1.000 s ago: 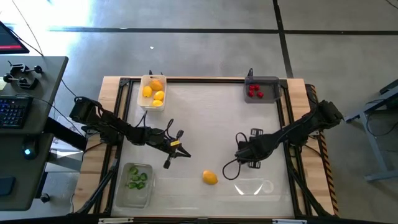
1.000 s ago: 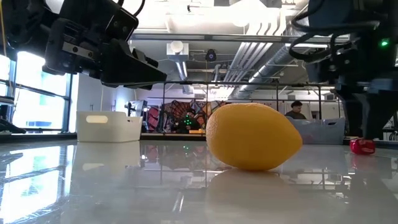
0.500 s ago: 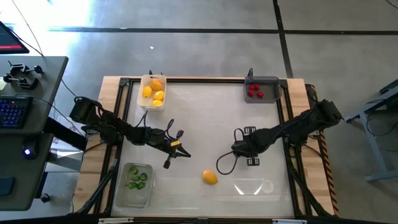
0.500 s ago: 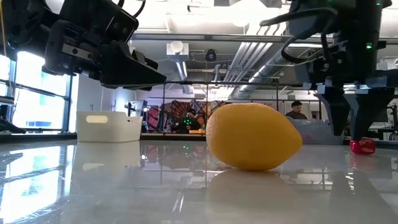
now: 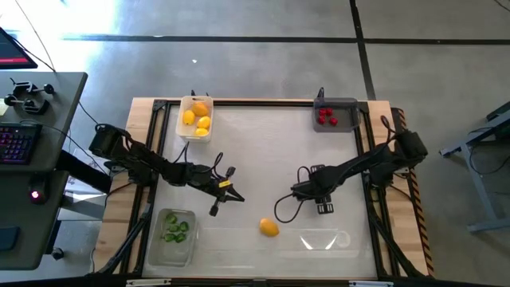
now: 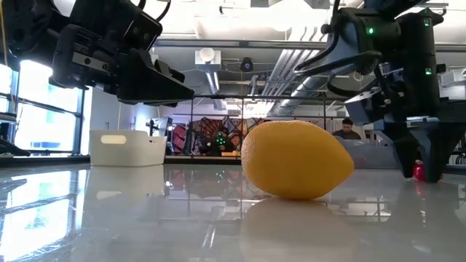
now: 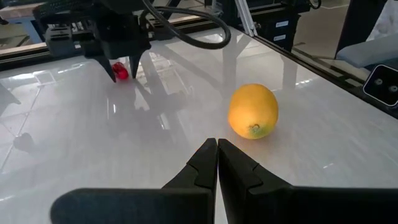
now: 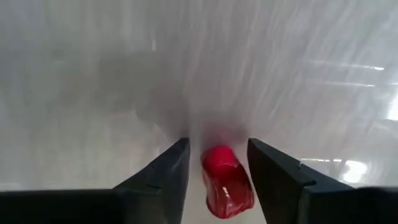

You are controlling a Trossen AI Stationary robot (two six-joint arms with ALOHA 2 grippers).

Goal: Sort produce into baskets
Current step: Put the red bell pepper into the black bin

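High view: we see our right gripper [image 5: 301, 190] low at centre-right, jaws part open around a small red berry [image 8: 227, 182] — not clamped; our left gripper [image 7: 217, 163], centre-left, is shut and empty; a yellow lemon [image 5: 269, 228] lies lower centre.

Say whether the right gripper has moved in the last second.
Yes. In the low view the right gripper has shifted down, toward the table.
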